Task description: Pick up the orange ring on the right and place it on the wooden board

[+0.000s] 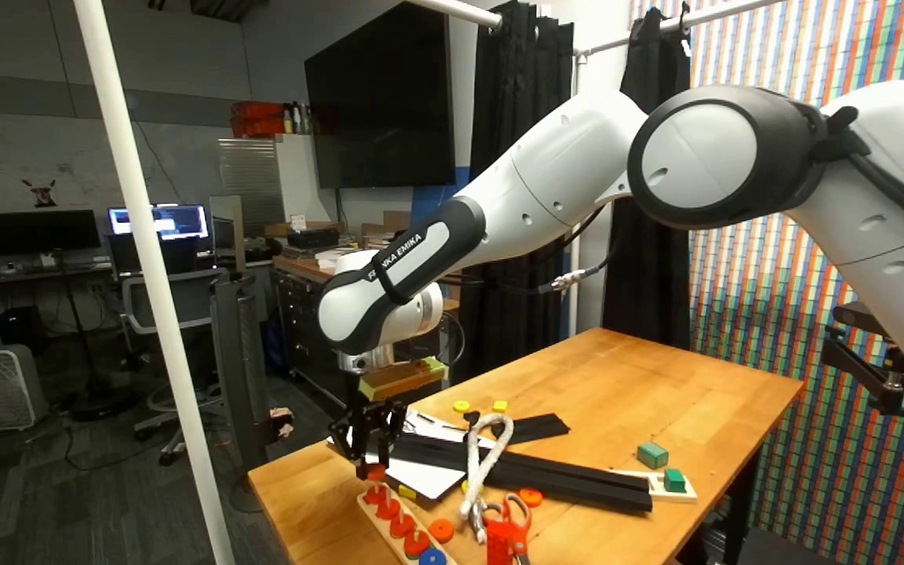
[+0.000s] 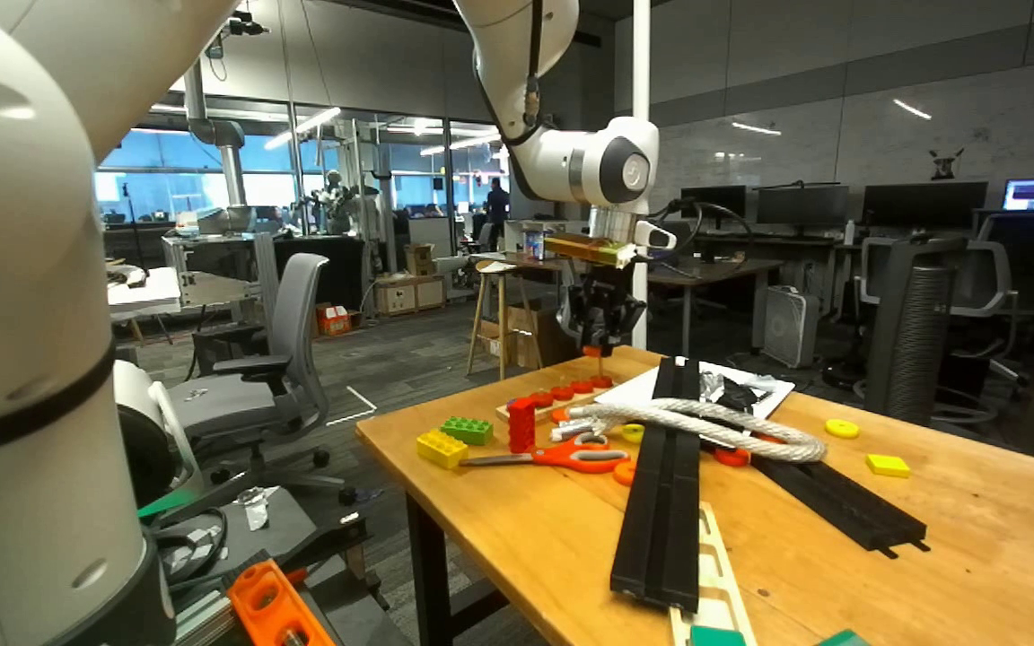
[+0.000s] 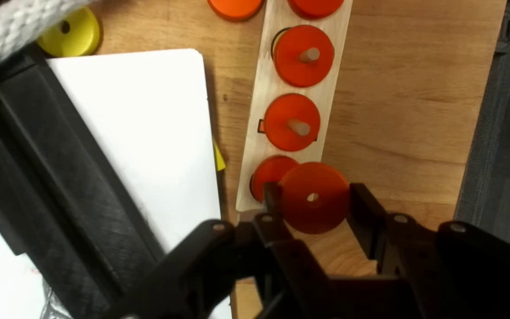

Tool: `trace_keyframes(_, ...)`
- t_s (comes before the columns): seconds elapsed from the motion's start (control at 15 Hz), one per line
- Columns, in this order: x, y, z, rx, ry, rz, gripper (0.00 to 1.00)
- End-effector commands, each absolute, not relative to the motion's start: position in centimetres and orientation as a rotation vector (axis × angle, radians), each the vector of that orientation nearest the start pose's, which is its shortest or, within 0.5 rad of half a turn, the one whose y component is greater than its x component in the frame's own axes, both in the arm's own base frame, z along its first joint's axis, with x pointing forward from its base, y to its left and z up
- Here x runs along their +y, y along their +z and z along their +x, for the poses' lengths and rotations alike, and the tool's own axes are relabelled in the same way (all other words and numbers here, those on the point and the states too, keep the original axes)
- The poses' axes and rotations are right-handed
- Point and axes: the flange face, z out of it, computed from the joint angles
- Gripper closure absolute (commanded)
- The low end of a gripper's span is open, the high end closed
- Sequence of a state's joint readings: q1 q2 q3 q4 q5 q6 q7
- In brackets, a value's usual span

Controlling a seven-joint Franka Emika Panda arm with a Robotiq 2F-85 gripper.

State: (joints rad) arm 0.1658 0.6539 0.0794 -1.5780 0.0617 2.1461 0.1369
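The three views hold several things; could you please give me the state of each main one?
End effector: closed on the held ring
Held ring: gripped; whether the peg below enters it is unclear
Wooden peg board: loaded with rings
Scissors: apparently shut
Rope: looped
Red block: standing upright
Wall screen: dark
One desk monitor: lit

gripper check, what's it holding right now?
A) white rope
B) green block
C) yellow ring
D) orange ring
D: in the wrist view the orange ring sits clamped in the gripper, gripped on two opposite sides of its rim with its center hole showing.
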Motion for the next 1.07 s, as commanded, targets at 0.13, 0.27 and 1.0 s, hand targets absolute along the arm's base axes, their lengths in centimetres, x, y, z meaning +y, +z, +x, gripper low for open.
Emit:
trace_keyframes(0.13,16.7,25.0,67.7,-0.087,0.167,-3.044,0.83)
trace_keyframes(0.27,16.6,24.8,67.7,-0.085,0.177,-3.046,0.83)
trace_keyframes(1.0,15.7,24.0,68.7,-0.018,0.219,-3.07,0.83)
